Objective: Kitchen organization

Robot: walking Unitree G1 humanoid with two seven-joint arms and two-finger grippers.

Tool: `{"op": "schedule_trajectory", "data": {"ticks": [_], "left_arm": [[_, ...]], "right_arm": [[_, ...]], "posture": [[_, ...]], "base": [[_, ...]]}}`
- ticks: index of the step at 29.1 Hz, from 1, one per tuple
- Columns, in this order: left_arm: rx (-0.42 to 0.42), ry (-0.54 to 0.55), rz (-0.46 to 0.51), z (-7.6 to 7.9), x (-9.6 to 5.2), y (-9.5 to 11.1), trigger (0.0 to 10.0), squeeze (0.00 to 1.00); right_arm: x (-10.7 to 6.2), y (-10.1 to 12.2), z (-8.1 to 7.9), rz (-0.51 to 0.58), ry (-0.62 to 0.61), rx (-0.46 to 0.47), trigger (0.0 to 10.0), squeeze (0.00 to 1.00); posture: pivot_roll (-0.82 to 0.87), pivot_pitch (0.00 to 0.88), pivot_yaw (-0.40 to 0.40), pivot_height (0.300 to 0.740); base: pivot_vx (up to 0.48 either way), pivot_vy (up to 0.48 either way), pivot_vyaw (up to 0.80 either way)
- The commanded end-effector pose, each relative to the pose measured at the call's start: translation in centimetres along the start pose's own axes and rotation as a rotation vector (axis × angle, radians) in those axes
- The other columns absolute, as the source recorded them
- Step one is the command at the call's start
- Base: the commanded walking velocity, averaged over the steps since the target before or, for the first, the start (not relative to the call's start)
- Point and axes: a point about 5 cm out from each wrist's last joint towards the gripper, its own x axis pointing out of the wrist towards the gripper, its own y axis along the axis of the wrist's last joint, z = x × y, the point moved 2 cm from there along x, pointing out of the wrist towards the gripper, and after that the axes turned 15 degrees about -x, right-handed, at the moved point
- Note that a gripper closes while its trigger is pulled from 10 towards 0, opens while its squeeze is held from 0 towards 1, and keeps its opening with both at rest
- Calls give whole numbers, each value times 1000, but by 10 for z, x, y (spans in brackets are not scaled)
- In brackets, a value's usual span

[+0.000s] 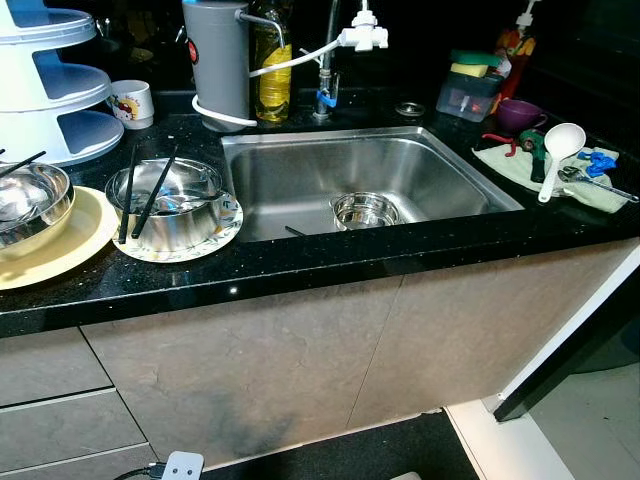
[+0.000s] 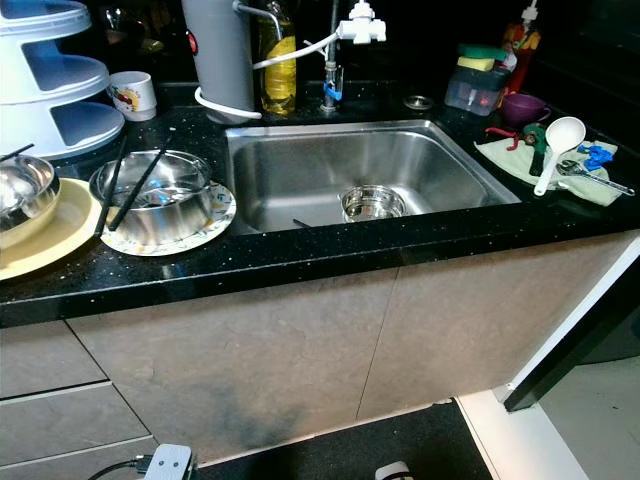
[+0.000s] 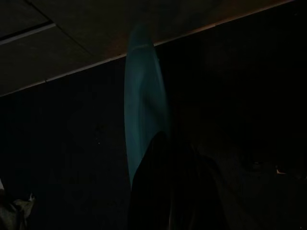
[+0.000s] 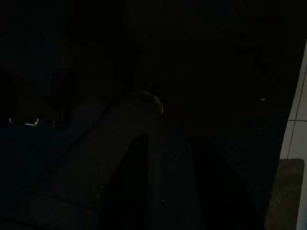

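Starting at the left of the black tabletop (image 1: 300,262), a steel bowl (image 1: 30,200) sits on a yellow plate (image 1: 70,240), below a white tiered rack (image 1: 50,90) and a mug (image 1: 132,103). Beside them, a larger steel bowl (image 1: 170,200) with black chopsticks (image 1: 155,190) across it rests on a patterned plate (image 1: 225,225). A grey canister (image 1: 215,60) and oil bottle (image 1: 272,70) stand behind the sink (image 1: 300,175), which holds a small steel bowl (image 1: 365,210). Rightward, a white ladle (image 1: 558,150) lies on a green cloth (image 1: 515,165). Both wrist views are dark; the left one shows a long teal object in front of the tool, but I cannot tell either tool's state.
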Motion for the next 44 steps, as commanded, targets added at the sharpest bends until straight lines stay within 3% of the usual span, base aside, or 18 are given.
{"op": "schedule_trajectory", "data": {"ticks": [1, 7, 8, 9, 10, 11, 12, 13, 16, 17, 20, 27, 28, 29, 32, 40, 43, 44], "left_arm": [[14, 13, -16, -5, -2, -5, 10000, 0], [62, 12, -5, -6, -2, -3, 10000, 0], [166, -44, 15, 2, -1, 2, 10000, 0], [166, -44, 15, 2, -1, 2, 10000, 0], [241, -84, 28, 7, 0, 5, 10000, 0], [517, -213, 46, 28, 1, 7, 10000, 0], [517, -213, 46, 28, 1, 7, 10000, 0], [675, -278, 36, 39, 0, 3, 10000, 0], [753, -335, 37, 48, -1, 0, 10000, 0], [827, -389, 69, 58, -2, 1, 10000, 0], [917, -471, 118, 72, -5, 3, 10000, 0], [1081, -578, 188, 85, -10, 4, 10000, 0], [1123, -595, 205, 87, -11, 4, 10000, 0], [1183, -614, 231, 89, -13, 3, 10000, 0], [1211, -623, 265, 90, -14, 4, 10000, 0], [1183, -651, 328, 97, -16, 12, 10000, 0], [1168, -674, 340, 100, -18, 13, 10000, 0], [1150, -687, 345, 102, -19, 14, 10000, 0]], "right_arm": [[-1, -13, -10, -39, 33, 10, 10000, 0], [-3, -17, -12, -39, 33, 12, 10000, 0], [-3, -17, -12, -37, 33, 14, 10000, 0], [-3, -17, -12, -37, 33, 14, 10000, 0], [-3, -17, -12, -35, 33, 16, 10000, 0], [-2, -13, -13, -22, 31, 18, 10000, 0], [-2, -13, -13, -22, 31, 18, 10000, 0], [-1, -7, -12, -7, 29, 19, 10000, 0], [1, 2, -13, 18, 32, 33, 10000, 0], [3, 12, -13, 42, 37, 44, 10000, 0], [5, 21, -13, 51, 46, 113, 10000, 0], [7, 40, -12, 79, 86, 191, 10000, 0], [7, 45, -12, 94, 97, 206, 10000, 631], [7, 55, -10, 121, 123, 245, 10000, 1000], [7, 66, -8, 154, 147, 292, 10000, 1000], [6, 84, -16, 212, 237, 268, 10000, 1000], [5, 92, -14, 266, 214, 200, 10000, 1000], [4, 98, -12, 308, 194, 130, 10000, 1000]], "posture": [[-33, 89, -57, 740], [-34, 77, -61, 740], [-34, 74, -60, 740], [-34, 74, -60, 740], [-31, 72, -60, 740], [-26, 74, -53, 740], [-26, 74, -53, 740], [-25, 77, -54, 740], [-25, 78, -55, 740], [-32, 76, -54, 740], [-36, 77, -56, 740], [-37, 75, -61, 740], [-37, 75, -61, 740], [-37, 76, -66, 740], [-36, 78, -73, 740], [-40, 89, -74, 740], [-40, 89, -73, 740], [-40, 89, -73, 740]], "base": [[0, 0, 0], [0, 0, 0], [0, 0, 0], [0, 0, 0], [0, 0, 0], [0, 0, 0], [0, 0, 0], [0, 0, 0], [0, 0, 0], [0, 0, 0], [0, 0, 0], [0, 0, 0], [0, 0, 0], [0, 0, 0], [0, 0, 0], [0, 0, 0], [0, 0, 0], [0, 0, 0]]}}
